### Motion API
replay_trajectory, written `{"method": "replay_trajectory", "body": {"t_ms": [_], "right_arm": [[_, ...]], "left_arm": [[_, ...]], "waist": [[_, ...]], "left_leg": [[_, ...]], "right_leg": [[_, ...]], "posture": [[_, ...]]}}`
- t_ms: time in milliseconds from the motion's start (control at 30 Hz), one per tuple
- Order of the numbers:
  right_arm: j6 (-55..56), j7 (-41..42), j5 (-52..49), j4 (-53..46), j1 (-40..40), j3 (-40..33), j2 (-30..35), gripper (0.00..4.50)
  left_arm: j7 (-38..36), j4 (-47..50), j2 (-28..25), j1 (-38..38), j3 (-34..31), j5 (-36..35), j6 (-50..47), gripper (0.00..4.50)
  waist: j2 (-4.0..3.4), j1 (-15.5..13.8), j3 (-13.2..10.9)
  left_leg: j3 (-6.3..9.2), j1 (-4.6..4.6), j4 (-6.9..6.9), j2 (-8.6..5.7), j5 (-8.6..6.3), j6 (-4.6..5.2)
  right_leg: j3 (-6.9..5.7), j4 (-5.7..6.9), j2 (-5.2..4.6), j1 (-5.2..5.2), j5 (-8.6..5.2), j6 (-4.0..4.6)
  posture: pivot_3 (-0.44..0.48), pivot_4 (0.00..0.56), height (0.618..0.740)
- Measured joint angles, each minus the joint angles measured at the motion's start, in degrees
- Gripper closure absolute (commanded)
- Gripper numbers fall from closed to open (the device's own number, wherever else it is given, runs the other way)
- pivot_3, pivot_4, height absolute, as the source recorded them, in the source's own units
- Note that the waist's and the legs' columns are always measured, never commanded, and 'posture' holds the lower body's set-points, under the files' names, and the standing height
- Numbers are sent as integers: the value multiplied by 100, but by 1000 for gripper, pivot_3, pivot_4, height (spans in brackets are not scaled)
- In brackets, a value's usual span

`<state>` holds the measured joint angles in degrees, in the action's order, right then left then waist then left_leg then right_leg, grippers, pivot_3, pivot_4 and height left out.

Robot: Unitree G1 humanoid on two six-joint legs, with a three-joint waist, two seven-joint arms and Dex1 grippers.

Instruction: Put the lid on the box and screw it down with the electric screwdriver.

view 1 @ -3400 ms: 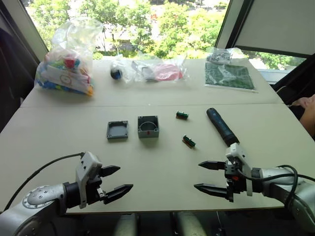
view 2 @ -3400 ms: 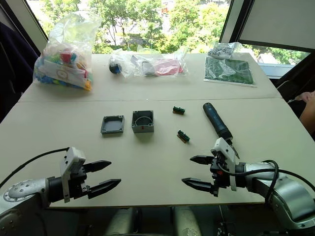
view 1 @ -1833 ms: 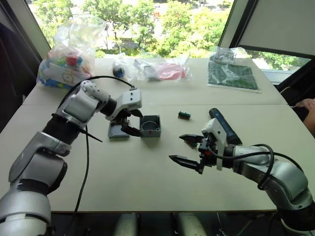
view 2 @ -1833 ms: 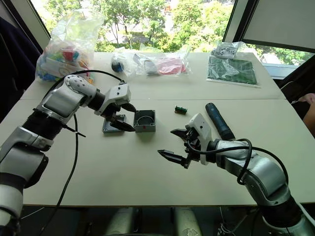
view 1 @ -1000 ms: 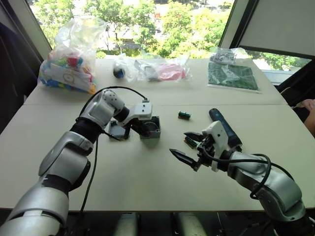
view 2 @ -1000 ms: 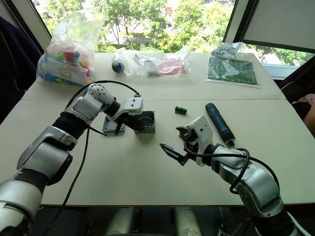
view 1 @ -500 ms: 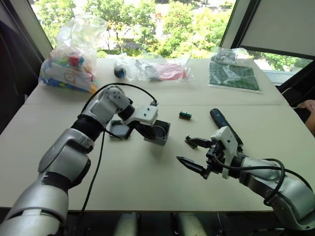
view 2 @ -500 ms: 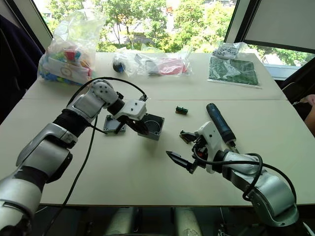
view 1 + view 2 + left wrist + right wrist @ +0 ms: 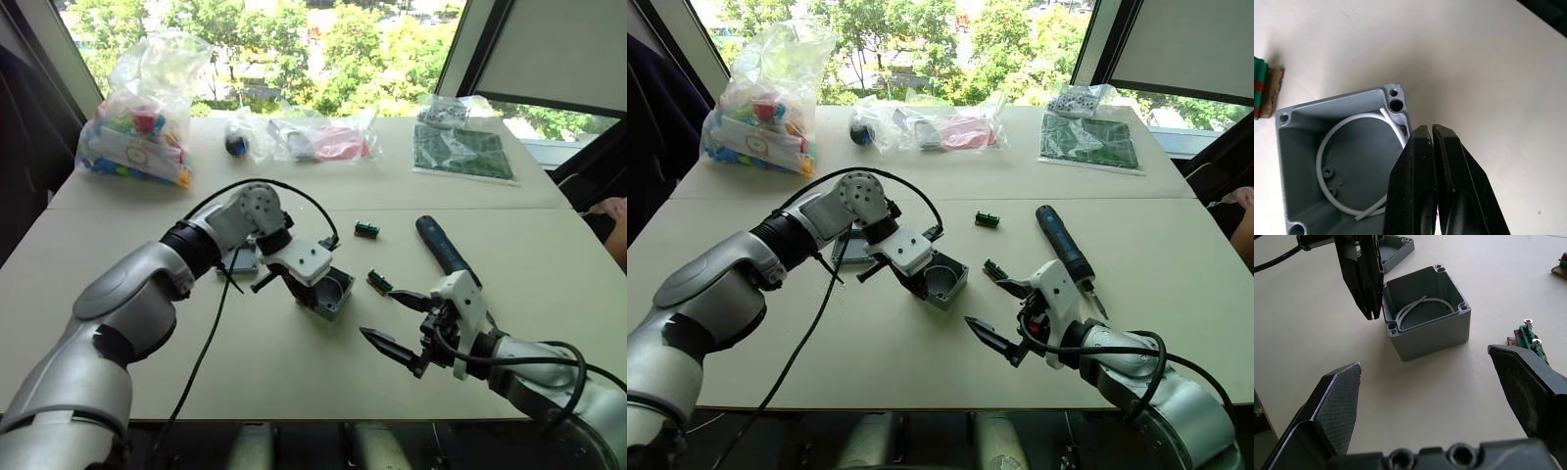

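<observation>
- grey box [image 9: 945, 282] sits open mid-table, left pincer [image 9: 1369, 303] shut against the outside of its wall.
- lid [image 9: 850, 246] lies beside it, not fitted.
- electric screwdriver [image 9: 1062, 243] lies untouched; right pincer [image 9: 997, 315] gapes empty.

1. You see the lid [image 9: 854, 247] only in part; the left arm covers part of it.
2. The left gripper [image 9: 1432, 147] hides one wall of the box [image 9: 1337, 161], and the wrist picture's edge cuts off the box's near corner.
3. The electric screwdriver [image 9: 1061, 245] has a bit you can make out.
</observation>
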<state>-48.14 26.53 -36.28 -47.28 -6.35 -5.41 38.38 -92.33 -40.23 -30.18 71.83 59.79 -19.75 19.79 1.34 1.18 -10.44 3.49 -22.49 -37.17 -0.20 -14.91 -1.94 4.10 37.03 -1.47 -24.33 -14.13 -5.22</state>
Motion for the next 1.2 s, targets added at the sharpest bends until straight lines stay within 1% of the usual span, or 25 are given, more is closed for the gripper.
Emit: {"method": "replay_trajectory", "body": {"t_ms": [133, 233, 300, 367, 433, 467, 533, 600, 667, 700, 767, 833, 867, 900, 967, 1000, 1033, 1067, 1133, 1200], "right_arm": [[0, -81, -1, -34, -39, -9, -19, 0], [0, -73, -2, -33, -36, -11, -7, 0], [1, -12, -6, -11, 32, -7, 17, 0], [1, 59, -18, 45, 187, -7, 47, 0], [0, 169, -125, 97, 362, -7, 55, 0], [0, 207, -168, 116, 397, -15, 56, 0], [-37, 292, -344, 163, 507, -40, 58, 0], [-172, 487, -714, 272, 1002, -71, 126, 0], [-232, 604, -893, 309, 1338, -167, 277, 0], [-259, 653, -935, 320, 1433, -183, 343, 0], [-291, 823, -988, 445, 1766, -61, 446, 0], [-268, 1054, -977, 566, 2161, 71, 604, 0], [-187, 1315, -849, 789, 2553, 326, 745, 0], [-122, 1429, -775, 883, 2716, 408, 785, 0], [69, 1708, -565, 1128, 3043, 629, 850, 0], [185, 1860, -449, 1279, 3174, 770, 854, 0], [340, 2029, -311, 1510, 3314, 962, 772, 0], [437, 2113, -213, 1674, 3367, 1070, 694, 0], [598, 2263, -93, 2050, 3416, 1287, 400, 0], [708, 2342, -38, 2179, 3405, 1441, 234, 0]], "left_arm": [[0, -229, 4, 0, 11, -55, 117, 4447], [0, -238, -23, 15, -4, -215, 57, 3697], [0, -218, -12, 47, -192, -356, -90, 2896], [1, -118, -12, 117, -612, -556, -428, 2159], [2, 238, -172, 240, -1085, -790, -1038, 2159], [0, 364, -262, 298, -1214, -866, -1236, 2159], [3, 795, -602, 363, -1553, -1048, -1939, 2159], [215, 1549, -1314, 160, -2170, -1212, -3306, 2159], [479, 2010, -1782, -89, -2637, -1265, -4312, 2159], [659, 2189, -1901, -236, -2819, -1272, -4668, 2159], [1430, 2551, -1984, -698, -3234, -1161, -5344, 2159], [2583, 2757, -1884, -1232, -3639, -915, -6003, 2159], [3686, 2901, -1696, -1565, -4204, -673, -7082, 2159], [4145, 2945, -1633, -1703, -4448, -552, -7562, 2159], [5264, 3231, -1509, -2137, -5229, -272, -8918, 2159], [5694, 3547, -1437, -2459, -5694, -122, -9595, 2159], [6108, 4001, -1254, -2862, -6255, -66, -10264, 2159], [6332, 4263, -1088, -3092, -6495, -73, -10647, 2159], [6869, 4536, -637, -3429, -6917, -84, -11134, 2159], [7217, 4547, -458, -3475, -7088, -86, -11181, 2159]], "waist": [[1, -10, 0], [1, -13, 0], [1, -9, -1], [3, -1, -2], [3, 11, -2], [3, 17, -2], [-2, 51, -1], [-7, 189, -6], [-11, 223, -5], [-12, 219, -4], [-14, 185, -4], [-8, 144, -5], [-4, 140, -7], [-3, 143, -8], [1, 178, -9], [4, 181, -7], [5, 177, -5], [5, 158, -5], [17, 61, -5], [20, -14, -6]], "left_leg": [[0, -2, -1, 0, 0, 0], [0, -2, -1, 0, 0, 0], [0, -2, -1, 0, 0, 0], [0, -3, -2, 0, 0, 1], [1, -2, -1, 2, -3, 5], [1, -2, 0, 2, -4, 7], [1, 1, 3, 3, -6, 11], [-1, 8, 2, 5, -6, 11], [6, 12, 3, 6, -6, 11], [10, 12, 3, 7, -6, 11], [13, 12, 1, 6, -6, 11], [13, 10, -2, 5, -6, 11], [11, 7, -7, 4, -6, 11], [9, 7, -8, 4, -6, 11], [10, 8, -4, 5, -8, 14], [11, 9, 0, 5, -11, 19], [13, 11, 0, 5, -15, 27], [12, 10, -3, 6, -17, 30], [30, 4, -12, 4, -15, 26], [32, 3, -13, 3, -5, 7]], "right_leg": [[0, -2, -1, 0, -1, -1], [0, -2, -1, 1, -1, -1], [0, -2, -1, 0, -1, -1], [0, -1, 0, 0, -2, -1], [-1, -2, 2, 0, -4, -4], [0, -2, 2, 0, -5, -4], [0, 1, 3, -2, -6, -4], [3, 10, 3, -1, -7, -5], [-1, 17, 4, 0, -10, -7], [-5, 20, 5, 1, -12, -8], [-9, 20, 2, 4, -12, -8], [-9, 19, 1, 4, -10, -6], [-9, 19, -2, 3, -10, -7], [-8, 20, -4, 1, -10, -8], [-9, 19, -1, 0, -10, -8], [-13, 18, -1, 0, -9, -8], [-15, 22, -5, 0, -9, -7], [-15, 30, -8, 0, -10, -7], [-31, 34, -11, 1, -7, -4], [-32, 31, -12, 1, 0, 5]], "posture": [[0, 150, 740], [0, 150, 740], [0, 150, 740], [0, 150, 740], [0, 150, 740], [0, 150, 740], [0, 150, 740], [0, 150, 740], [0, 150, 740], [0, 150, 740], [0, 150, 740], [0, 150, 740], [0, 150, 740], [0, 150, 740], [0, 150, 740], [0, 150, 740], [0, 150, 740], [0, 150, 740], [0, 150, 740], [0, 150, 740]]}}
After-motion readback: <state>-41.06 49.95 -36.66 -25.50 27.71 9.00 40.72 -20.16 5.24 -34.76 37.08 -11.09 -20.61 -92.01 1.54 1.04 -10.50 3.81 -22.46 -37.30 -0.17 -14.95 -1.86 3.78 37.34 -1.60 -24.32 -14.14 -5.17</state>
